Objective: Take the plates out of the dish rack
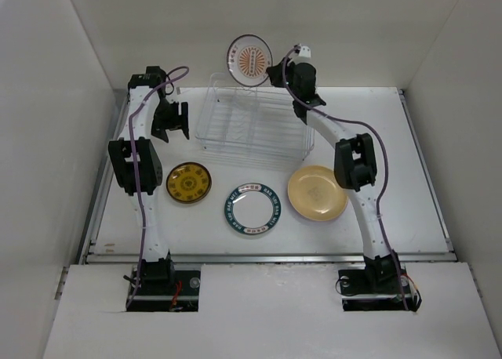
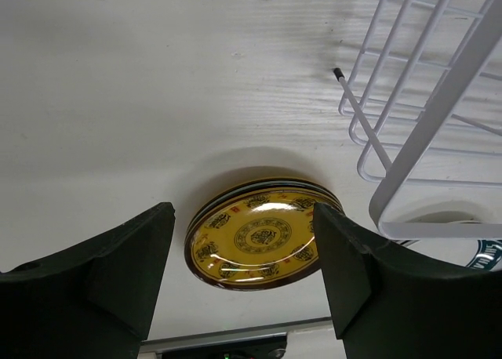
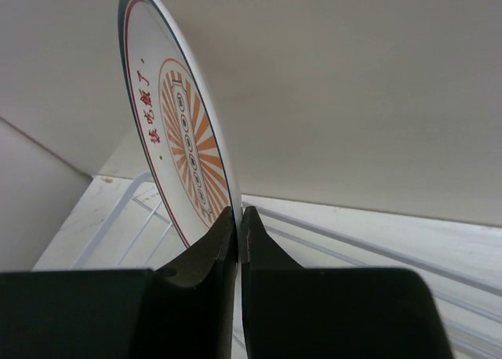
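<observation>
Above the far edge of the dish rack (image 1: 255, 124), the right gripper (image 3: 238, 214) is clamped on the right rim of the orange-centre plate (image 1: 249, 61). Plate is off the wires, held on edge, close to the back wall (image 1: 353, 30). Printed face is turned toward the near side, so from overhead it reads almost as a full disc. From the right wrist camera it's nearly edge-on, rim running up and left from the fingertips. Rack long axis runs left-right across the table (image 1: 416, 163).

Left gripper (image 2: 243, 214) is spread wide, gripping nothing, hanging off the rack's left end. The gold-patterned plate (image 2: 263, 237) lies flat on the table below it, untouched.

Near side of rack: three plates flat in a row, none touching: gold-patterned plate on the left, teal-rimmed plate (image 1: 251, 208) in the middle, tan-yellow plate (image 1: 317, 193) on the right. Teal-rimmed and tan-yellow sit near each other with a narrow gap.

Bare tabletop shows from the tan-yellow plate out to the right wall (image 1: 471, 100), and beside the rack's right end.
</observation>
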{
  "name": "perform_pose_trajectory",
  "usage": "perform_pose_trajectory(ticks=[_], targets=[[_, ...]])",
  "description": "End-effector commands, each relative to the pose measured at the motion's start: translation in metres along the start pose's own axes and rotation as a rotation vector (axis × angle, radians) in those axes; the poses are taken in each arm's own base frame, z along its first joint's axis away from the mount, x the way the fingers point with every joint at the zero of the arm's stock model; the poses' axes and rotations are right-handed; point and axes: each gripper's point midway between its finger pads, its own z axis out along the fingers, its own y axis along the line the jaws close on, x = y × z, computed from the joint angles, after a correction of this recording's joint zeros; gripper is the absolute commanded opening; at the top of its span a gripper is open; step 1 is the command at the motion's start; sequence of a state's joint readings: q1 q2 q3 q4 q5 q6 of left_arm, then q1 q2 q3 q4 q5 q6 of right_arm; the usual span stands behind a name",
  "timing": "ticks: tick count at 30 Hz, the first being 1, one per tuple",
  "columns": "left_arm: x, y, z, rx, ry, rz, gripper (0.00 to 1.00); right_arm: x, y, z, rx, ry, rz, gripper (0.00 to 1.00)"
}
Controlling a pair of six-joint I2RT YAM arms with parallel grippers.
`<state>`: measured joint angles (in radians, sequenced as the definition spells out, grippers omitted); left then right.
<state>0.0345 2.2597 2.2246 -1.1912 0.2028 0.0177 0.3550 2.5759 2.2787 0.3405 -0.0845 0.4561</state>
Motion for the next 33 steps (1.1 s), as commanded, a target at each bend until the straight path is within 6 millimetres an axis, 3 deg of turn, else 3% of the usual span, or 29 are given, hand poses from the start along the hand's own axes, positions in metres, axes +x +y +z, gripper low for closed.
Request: perform_pose_trajectory(ticks=[1,2,4,7,8,11,12,13,15,16,18,19,20,22,27,29,33], targets=[[0.001,-0.006,-0.02,0.033,-0.024,0.011,0.69,-0.116,0.059,-0.02,-0.088,-0.21,-0.103,0.0],[-0.001,-0.009,-0.022,0.046,-0.033,0.012,0.69,-0.136,0.073,-0.029,-0.112,-0.232,-0.107,0.0],[-0.004,-0.01,-0.028,0.047,-0.052,0.016,0.69,-0.152,0.088,-0.04,-0.145,-0.234,-0.101,0.0],[-0.002,-0.011,-0.037,0.047,-0.067,0.019,0.69,-0.16,0.105,-0.067,-0.158,-0.134,-0.088,0.0],[-0.003,-0.01,-0.041,0.039,-0.077,0.02,0.69,-0.153,0.112,-0.076,-0.185,-0.078,-0.087,0.0],[0.003,-0.004,-0.052,-0.004,-0.091,0.031,0.69,-0.121,0.127,-0.119,-0.25,0.142,-0.06,0.0],[0.006,-0.001,-0.054,-0.021,-0.089,0.03,0.69,-0.093,0.122,-0.134,-0.252,0.241,-0.037,0.0],[0.008,0.001,-0.06,-0.036,-0.1,0.031,0.69,-0.089,0.13,-0.158,-0.267,0.312,-0.018,0.0],[0.011,0.007,-0.068,-0.077,-0.112,0.03,0.69,-0.062,0.139,-0.192,-0.336,0.449,0.014,0.0],[0.011,0.006,-0.07,-0.077,-0.126,0.032,0.69,-0.04,0.14,-0.222,-0.339,0.542,0.038,0.0],[0.017,0.011,-0.08,-0.088,-0.143,0.023,0.69,-0.018,0.145,-0.256,-0.373,0.633,0.066,0.0],[0.019,0.014,-0.084,-0.091,-0.148,0.014,0.69,0.014,0.14,-0.281,-0.354,0.728,0.102,0.0],[0.021,0.014,-0.09,-0.09,-0.165,0.016,0.69,0.011,0.148,-0.298,-0.371,0.729,0.087,0.0],[0.026,0.019,-0.1,-0.087,-0.18,-0.002,0.69,0.038,0.155,-0.334,-0.382,0.825,0.106,0.0],[0.044,0.021,-0.114,-0.091,-0.174,-0.001,0.69,0.085,0.145,-0.373,-0.328,0.954,0.145,0.0],[0.052,0.02,-0.117,-0.091,-0.174,-0.001,0.69,0.103,0.129,-0.378,-0.253,0.99,0.158,0.0],[0.073,0.019,-0.125,-0.091,-0.177,0.009,0.69,0.138,0.116,-0.382,-0.198,1.083,0.174,0.0]])
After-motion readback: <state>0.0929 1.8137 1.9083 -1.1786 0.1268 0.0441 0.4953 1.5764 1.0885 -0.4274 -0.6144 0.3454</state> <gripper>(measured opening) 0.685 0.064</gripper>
